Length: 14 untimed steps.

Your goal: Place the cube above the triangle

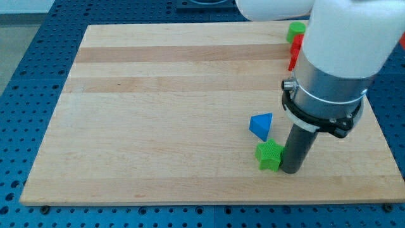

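Note:
A blue triangle block (261, 125) lies on the wooden board (158, 114) at the view's lower right. A green star-shaped block (269, 155) lies just below it, nearly touching. My tip (290, 170) rests on the board right against the green block's right side, and below and to the right of the blue triangle. A green cube-like block (295, 30) sits at the view's top right, partly hidden by the arm. A red block (295, 52) shows just below it, mostly hidden behind the arm.
The white and grey arm body (338, 57) covers the view's upper right and hides part of the board there. The board lies on a blue perforated table (25, 76). The board's bottom edge runs close below my tip.

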Each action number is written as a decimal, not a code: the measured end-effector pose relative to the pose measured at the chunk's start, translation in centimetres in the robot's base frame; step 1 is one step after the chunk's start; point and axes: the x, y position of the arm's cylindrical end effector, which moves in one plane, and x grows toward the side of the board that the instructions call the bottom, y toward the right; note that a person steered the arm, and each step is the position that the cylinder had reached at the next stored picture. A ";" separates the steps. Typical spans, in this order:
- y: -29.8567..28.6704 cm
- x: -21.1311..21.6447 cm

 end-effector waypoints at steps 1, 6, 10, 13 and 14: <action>6.9 -1.3; 1.7 -10.0; 0.1 -11.1; 2.3 -15.1; 2.3 -15.2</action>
